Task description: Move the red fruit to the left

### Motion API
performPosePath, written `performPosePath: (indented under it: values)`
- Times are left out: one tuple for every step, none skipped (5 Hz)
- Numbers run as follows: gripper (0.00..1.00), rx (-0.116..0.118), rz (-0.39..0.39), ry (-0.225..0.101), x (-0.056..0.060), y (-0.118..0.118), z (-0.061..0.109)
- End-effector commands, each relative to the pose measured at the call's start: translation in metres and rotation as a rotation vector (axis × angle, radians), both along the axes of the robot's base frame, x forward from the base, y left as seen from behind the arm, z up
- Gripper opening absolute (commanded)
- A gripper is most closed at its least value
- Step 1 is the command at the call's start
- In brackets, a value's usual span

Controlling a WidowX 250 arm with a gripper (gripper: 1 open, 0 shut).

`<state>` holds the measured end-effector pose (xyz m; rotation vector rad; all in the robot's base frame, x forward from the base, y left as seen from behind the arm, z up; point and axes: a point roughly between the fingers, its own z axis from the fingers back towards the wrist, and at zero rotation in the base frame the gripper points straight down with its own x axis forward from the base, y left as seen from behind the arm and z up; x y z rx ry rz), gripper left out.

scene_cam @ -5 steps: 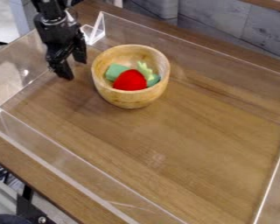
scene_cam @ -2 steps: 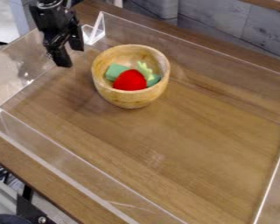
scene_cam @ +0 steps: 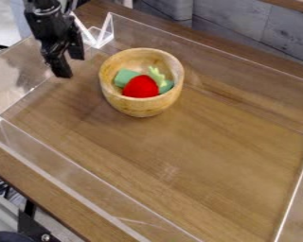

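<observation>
The red fruit [scene_cam: 141, 87] lies inside a round wooden bowl [scene_cam: 121, 100] at the upper middle of the wooden table, with its light green leafy stem pointing toward the back. Green pieces [scene_cam: 121, 76] lie beside it in the bowl. My black gripper [scene_cam: 62, 66] hangs to the left of the bowl, pointing straight down. It is open, with nothing between its fingers, and stands clear of the bowl's rim.
Clear acrylic walls [scene_cam: 15, 90] fence the wooden table [scene_cam: 180, 161] on all sides. A small clear angled bracket [scene_cam: 103, 34] stands at the back wall just behind the gripper. Grey cabinets stand beyond the back wall.
The gripper has rolled a little about its downward axis and sits slightly higher in the picture. The fruit and the bowl have not moved.
</observation>
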<state>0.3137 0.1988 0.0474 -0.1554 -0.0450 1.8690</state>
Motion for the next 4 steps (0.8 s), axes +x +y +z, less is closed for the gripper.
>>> performPosePath:
  values:
    - [1.00, 0.047, 0.031, -0.059, 0.007, -0.009, 0.031]
    - [1.00, 0.048, 0.003, -0.058, 0.004, 0.000, 0.041]
    - [1.00, 0.051, -0.024, -0.059, -0.002, 0.009, 0.054]
    - [1.00, 0.050, -0.046, -0.058, -0.004, 0.011, 0.052]
